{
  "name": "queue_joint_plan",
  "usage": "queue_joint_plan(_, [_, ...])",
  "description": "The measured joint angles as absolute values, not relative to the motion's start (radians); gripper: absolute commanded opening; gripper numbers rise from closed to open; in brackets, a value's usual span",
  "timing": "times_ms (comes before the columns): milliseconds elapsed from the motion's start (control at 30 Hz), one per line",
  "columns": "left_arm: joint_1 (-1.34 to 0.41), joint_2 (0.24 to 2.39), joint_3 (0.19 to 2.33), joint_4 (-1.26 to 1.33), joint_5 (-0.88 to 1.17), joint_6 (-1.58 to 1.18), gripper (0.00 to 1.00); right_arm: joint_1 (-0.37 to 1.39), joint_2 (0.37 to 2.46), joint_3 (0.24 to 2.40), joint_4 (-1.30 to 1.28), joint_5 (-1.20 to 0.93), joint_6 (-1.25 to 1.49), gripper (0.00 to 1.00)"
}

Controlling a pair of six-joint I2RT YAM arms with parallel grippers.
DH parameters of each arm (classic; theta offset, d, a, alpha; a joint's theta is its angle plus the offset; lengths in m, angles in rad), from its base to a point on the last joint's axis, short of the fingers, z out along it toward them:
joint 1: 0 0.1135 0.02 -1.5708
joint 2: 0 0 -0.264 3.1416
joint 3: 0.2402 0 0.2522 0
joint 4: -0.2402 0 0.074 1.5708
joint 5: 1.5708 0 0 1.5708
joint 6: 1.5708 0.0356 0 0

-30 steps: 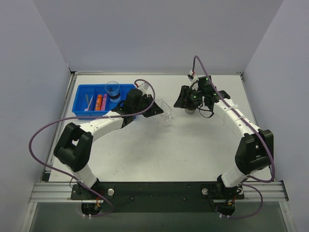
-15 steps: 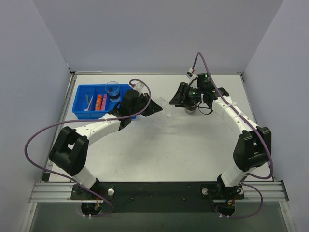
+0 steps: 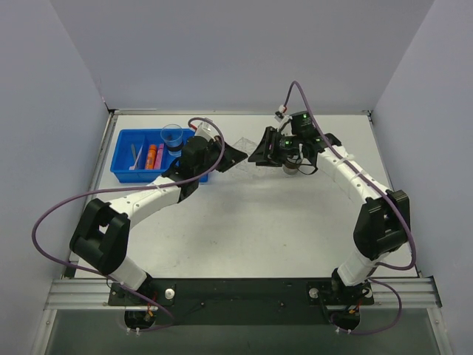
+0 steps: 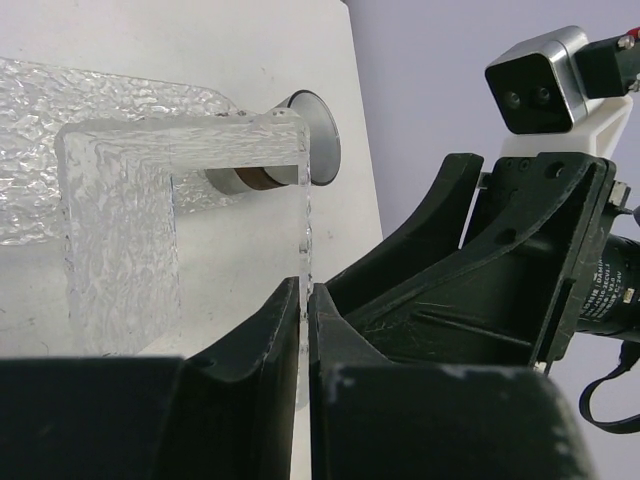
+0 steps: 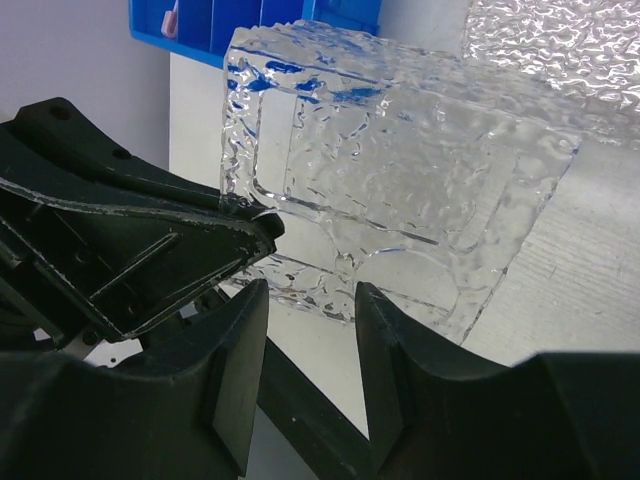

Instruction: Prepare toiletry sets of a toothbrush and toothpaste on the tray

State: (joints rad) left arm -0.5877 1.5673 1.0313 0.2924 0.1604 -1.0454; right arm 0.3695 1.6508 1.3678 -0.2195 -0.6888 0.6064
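**Overhead view.** The tray sits at the upper centre of the frame. It is tilted rather than flat on the worktop. The left pincer meets it from the left and the right pincer from the right, and the two tips are close together. The blue bin occupies the upper left. Lying side by side in it are the toothbrush, the orange toothpaste tube and the pink toothpaste tube. A blue cup stands at the right end of the bin. A metal cylinder stands just below the right wrist.

**Left wrist view.** The left pincer is pressed together on a thin clear wall of the tray, which runs upright between both fingers at lower centre. The rest of the tray fills the left half of the frame. The metal cylinder shows through and past the tray at upper centre. The right pincer's black body fills the right side.

**Right wrist view.** The right pincer's fingers are spread. The lower edge of the tray lies at the mouth of the gap, and no contact is visible. The left pincer grips the tray's left edge. The blue bin shows at the upper left.
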Motion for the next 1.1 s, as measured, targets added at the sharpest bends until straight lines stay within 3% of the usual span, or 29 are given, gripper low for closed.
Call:
queue_joint_plan(500, [-0.6, 1.562, 0.999, 0.355, 0.14, -1.07, 0.0, 0.399, 1.74, 1.464, -0.313, -0.613, 0.587, 0.31])
queue_joint_plan(600, [-0.601, 1.562, 0.999, 0.359, 0.134, -1.07, 0.0, 0.413, 1.75, 1.481, -0.323, -0.602, 0.581, 0.22])
queue_joint_plan(633, [-0.601, 1.562, 0.999, 0.36, 0.134, -1.07, 0.0, 0.414, 1.752, 1.485, -0.329, -0.598, 0.579, 0.1])
queue_joint_plan(700, [-0.601, 1.562, 0.999, 0.362, 0.133, -1.069, 0.0, 0.415, 1.757, 1.498, -0.341, -0.585, 0.577, 0.0])
queue_joint_plan(800, [-0.601, 1.562, 0.999, 0.356, 0.125, -1.074, 0.01, 0.413, 1.761, 1.514, -0.355, -0.564, 0.575, 0.0])
queue_joint_plan(1000, [-0.601, 1.562, 1.006, 0.333, 0.139, -1.055, 0.41, 0.418, 1.761, 1.525, -0.375, -0.524, 0.567, 0.0])
queue_joint_plan(1100, [-0.607, 1.562, 1.034, 0.283, 0.161, -1.008, 0.51, 0.421, 1.761, 1.525, -0.38, -0.487, 0.553, 0.0])
